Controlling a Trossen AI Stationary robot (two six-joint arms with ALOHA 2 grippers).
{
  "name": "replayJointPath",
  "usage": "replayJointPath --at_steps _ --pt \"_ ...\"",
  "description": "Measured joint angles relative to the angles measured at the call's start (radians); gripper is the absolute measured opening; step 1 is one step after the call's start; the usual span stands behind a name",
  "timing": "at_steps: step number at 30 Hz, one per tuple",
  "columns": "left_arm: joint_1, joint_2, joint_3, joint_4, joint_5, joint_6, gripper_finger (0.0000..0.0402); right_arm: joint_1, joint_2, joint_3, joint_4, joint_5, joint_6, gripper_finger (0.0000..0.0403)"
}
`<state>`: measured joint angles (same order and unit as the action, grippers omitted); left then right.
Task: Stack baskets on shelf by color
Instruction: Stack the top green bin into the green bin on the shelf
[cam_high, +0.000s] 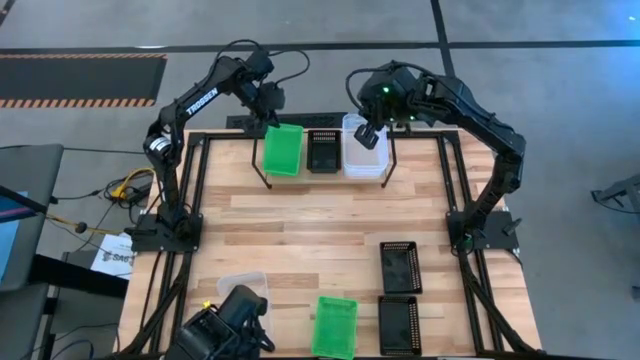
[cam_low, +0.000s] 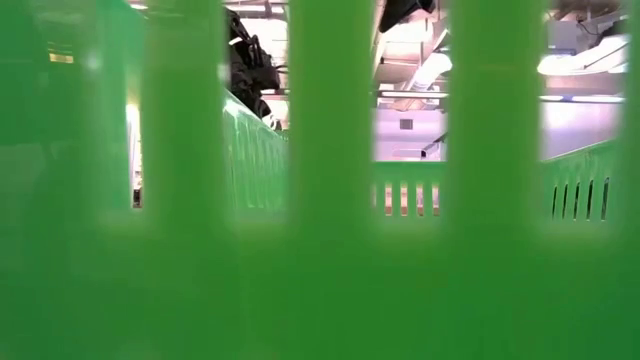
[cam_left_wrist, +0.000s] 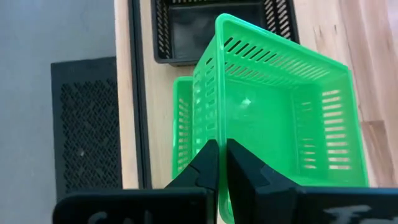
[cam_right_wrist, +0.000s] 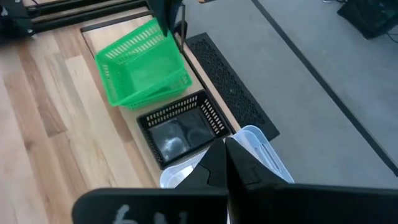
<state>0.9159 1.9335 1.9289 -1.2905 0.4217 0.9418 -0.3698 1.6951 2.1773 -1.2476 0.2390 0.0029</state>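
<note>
Shelf (cam_high: 386, 172) at upper centre of the high view, loaded with green, black and clear stacks. Mid-placement now, by the look of it: green basket (cam_high: 282, 149) tilted over another green one at the shelf's left end, pinched at its rim by the left gripper (cam_left_wrist: 219, 163). Needs levelling and lowering to nest, then release. Clear basket (cam_high: 362, 158) at the right end, the right gripper (cam_right_wrist: 222, 163) empty above it, jaws pressed together.

Two arms, black throughout, of slim jointed tubular links. Left arm (cam_high: 190, 105) carried white "TROSSEN" lettering along one link; right arm (cam_high: 480, 115) showed a green indicator light at its 9 o'clock end. Fingers (cam_left_wrist: 208, 168) black, wedge-shaped, matte.
</note>
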Motion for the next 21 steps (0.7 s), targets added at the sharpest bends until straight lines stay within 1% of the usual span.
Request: replayJointPath --at_steps 3,6,13,18,21 --pt "0.000 0.000 0.000 0.011 -0.032 -0.047 0.0000 0.001 0.000 0.000 0.000 0.000 -0.001 0.0003" --pt "-0.001 0.000 0.000 0.021 -0.038 -0.065 0.0006 0.001 0.000 0.000 0.000 0.000 -0.003 0.0003" --pt "-0.001 0.000 0.000 0.028 -0.045 -0.089 0.0044 0.003 0.000 0.000 -0.003 0.000 -0.013 0.0003" --pt "-0.002 0.000 0.000 0.030 -0.093 -0.091 0.0073 0.002 0.000 0.000 -0.007 0.000 -0.034 0.0003" --pt "-0.006 0.000 0.000 0.031 -0.097 -0.062 0.0085 0.001 0.000 0.000 -0.007 0.000 -0.037 0.0003"
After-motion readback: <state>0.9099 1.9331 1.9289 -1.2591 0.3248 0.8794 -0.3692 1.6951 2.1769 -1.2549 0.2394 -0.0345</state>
